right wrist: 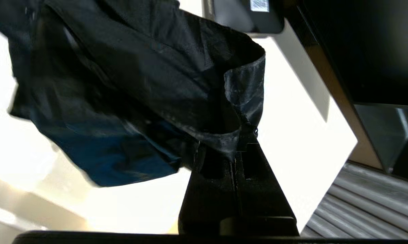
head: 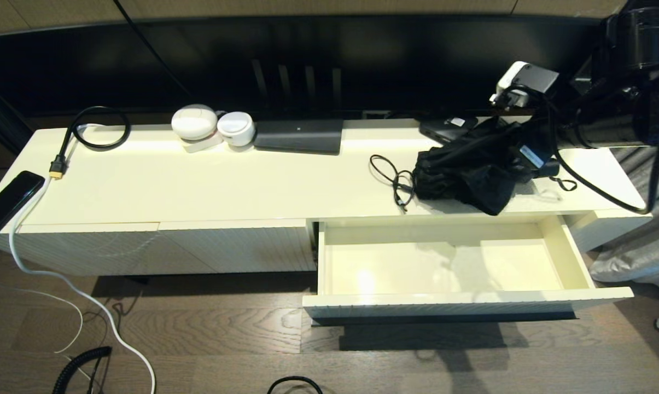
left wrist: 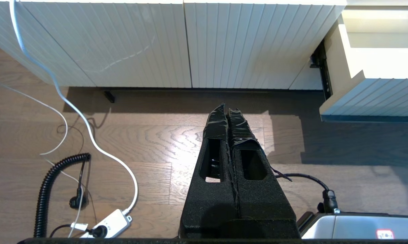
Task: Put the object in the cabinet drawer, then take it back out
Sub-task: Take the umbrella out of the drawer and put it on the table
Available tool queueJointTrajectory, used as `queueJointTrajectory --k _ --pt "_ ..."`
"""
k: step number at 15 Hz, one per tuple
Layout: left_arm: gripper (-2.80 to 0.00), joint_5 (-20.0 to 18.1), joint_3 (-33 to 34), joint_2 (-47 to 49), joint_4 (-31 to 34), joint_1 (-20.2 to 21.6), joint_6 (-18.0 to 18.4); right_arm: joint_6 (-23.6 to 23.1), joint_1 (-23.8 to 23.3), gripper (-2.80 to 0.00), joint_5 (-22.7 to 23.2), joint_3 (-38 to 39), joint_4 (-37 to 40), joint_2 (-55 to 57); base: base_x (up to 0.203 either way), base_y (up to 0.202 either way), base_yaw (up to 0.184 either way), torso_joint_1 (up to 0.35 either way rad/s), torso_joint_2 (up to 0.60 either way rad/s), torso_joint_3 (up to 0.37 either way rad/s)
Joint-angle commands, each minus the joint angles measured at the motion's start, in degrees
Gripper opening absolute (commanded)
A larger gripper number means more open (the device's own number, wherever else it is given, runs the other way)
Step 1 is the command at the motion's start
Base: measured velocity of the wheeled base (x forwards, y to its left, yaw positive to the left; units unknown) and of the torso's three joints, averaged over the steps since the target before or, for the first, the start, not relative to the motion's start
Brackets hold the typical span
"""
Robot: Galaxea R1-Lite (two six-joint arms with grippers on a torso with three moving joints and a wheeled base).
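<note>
black fabric bag [head: 471,169] is seen gripped at its hem by the right gripper [right wrist: 236,149], whose jaws are clamped together on the cloth — the pinch is shown plainly in the right wrist view. the bag is slumped on the cream cabinet top [head: 198,186], just behind the cabinet drawer [head: 444,262], its thin black cord [head: 392,178] trailed out to its left. the drawer is pulled fully out, its smooth cream inside left bare and its fluted front turned toward the wooden floor [head: 225,334]. the left gripper [left wrist: 227,110] is parked low over that floor, before the closed fluted panels [left wrist: 156,44] — its jaws are pressed together on nothing. further along the top, two white rounded devices [head: 211,126], a dark flat box [head: 299,135] and a phone [head: 9,201] at the far left edge are pictured.
</note>
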Motion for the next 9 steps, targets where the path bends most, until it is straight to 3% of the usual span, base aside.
queueJointTrajectory --k 1,9 --pt "-2.8 0.0 0.1 0.0 0.0 0.0 0.0 0.4 0.9 -2.8 -0.6 -1.7 -0.1 4.8 0.0 0.0 0.0 0.0 0.0 0.0" --pt "-2.8 0.0 0.1 0.0 0.0 0.0 0.0 -0.6 -1.3 -2.8 -1.0 -1.6 -0.4 4.9 0.0 0.0 0.0 0.0 0.0 0.0"
